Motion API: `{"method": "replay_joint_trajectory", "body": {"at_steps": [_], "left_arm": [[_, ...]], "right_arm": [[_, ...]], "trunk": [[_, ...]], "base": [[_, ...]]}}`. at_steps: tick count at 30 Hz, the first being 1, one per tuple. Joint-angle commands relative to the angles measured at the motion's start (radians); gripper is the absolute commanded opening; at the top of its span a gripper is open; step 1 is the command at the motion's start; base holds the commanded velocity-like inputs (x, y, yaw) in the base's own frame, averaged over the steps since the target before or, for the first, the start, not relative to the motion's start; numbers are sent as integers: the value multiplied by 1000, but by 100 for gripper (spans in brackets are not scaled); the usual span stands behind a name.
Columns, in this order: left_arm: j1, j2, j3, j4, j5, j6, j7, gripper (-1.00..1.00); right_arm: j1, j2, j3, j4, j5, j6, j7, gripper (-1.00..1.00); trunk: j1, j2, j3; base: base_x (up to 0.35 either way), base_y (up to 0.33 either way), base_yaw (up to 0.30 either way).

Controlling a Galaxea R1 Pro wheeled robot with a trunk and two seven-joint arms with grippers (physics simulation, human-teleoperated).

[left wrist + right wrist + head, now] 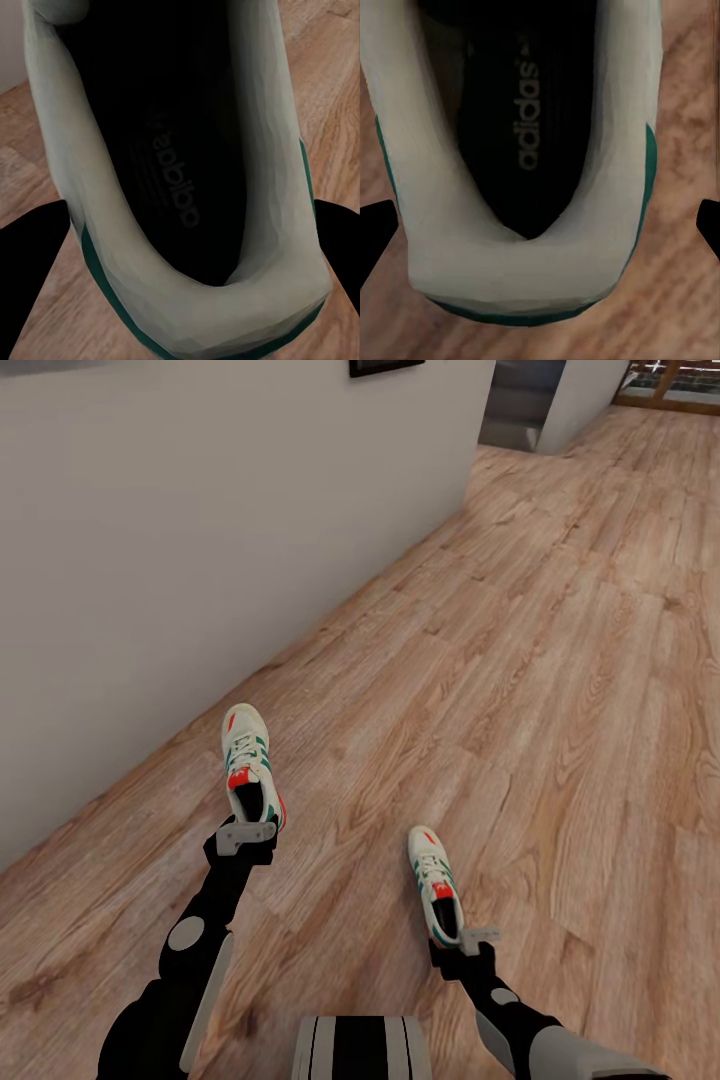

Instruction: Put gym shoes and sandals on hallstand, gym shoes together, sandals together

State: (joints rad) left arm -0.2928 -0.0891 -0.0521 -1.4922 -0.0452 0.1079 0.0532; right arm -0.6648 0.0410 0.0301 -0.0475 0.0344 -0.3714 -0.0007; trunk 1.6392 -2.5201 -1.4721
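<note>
Two white gym shoes with green stripes and red-orange accents point toe-forward, the left one hanging over the corridor floor [560,660], the right one resting on it. My left gripper [247,834] is shut on the heel of the left gym shoe [247,760], close to the wall. My right gripper [470,940] is open around the heel of the right gym shoe [434,880]. In the left wrist view the dark inside of the shoe [172,150] sits between black fingers [26,270]. The right wrist view shows the other shoe's heel [517,255] between the fingers [375,232]. The sandals and the hallstand are out of view.
A plain white wall [200,510] runs along the left, with a dark frame edge [385,365] high on it. Wood-plank floor stretches ahead and right toward a far opening [520,400]. My own base [360,1050] shows at the bottom.
</note>
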Motion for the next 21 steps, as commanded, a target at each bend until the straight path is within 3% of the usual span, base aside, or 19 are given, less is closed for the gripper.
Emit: {"method": "replay_joint_trajectory", "body": {"at_steps": [1,6,17,18,21], "left_arm": [[0,0,-1,-2,-5,6,7,-100],[0,0,-1,-1,-5,6,7,-100],[0,0,-2,-2,-5,6,7,-100],[0,0,-2,-1,-5,6,7,-100],[0,0,-2,-1,-5,6,7,-100]], "right_arm": [[0,0,2,0,-17,-3,-1,100],[0,0,3,0,-50,-3,-1,100],[-1,-1,3,1,-56,-3,-1,100],[-1,-1,3,1,-56,-3,-1,-100],[-1,0,4,1,-56,-3,-1,-100]], "trunk": [[0,0,-1],[0,0,-1],[0,0,-1],[0,0,-1],[0,0,-1]], "base": [[34,0,0],[12,0,0],[1,0,0],[0,0,0],[0,0,0]]}}
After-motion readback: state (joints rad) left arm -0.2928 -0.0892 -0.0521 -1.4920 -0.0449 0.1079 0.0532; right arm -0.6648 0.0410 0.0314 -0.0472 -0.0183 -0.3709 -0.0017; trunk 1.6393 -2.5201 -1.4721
